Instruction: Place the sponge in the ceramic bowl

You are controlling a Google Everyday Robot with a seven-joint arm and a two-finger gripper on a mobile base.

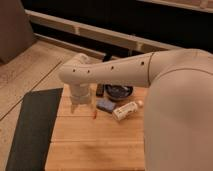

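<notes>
The wooden table (95,147) carries all the items in its far half. The sponge (105,105), a small blue-grey block, lies flat on the table surface near the middle of that far half. It is outside the bowl (119,92), which stands just behind it and slightly to the right. The bowl is round, dark and shallow, and the forearm of the arm (125,70) crosses above its far rim. A white bottle (125,110) lies on its side just right of the sponge, with its cap end pointing to the right and away. A small black block (100,90) rests just left of the bowl and behind the sponge. A small orange-red item (94,115), too small to identify, lies on the table just in front of and left of the sponge. The arm enters from the right as a large white body, reaches left across the table and turns downward at the wrist. The gripper (77,106) hangs below the wrist over the far left part of the table, left of the sponge and apart from it. The jaws are open, but how far cannot be told from this position. A dark mat (32,130) lies on the floor along the left edge of the table.
</notes>
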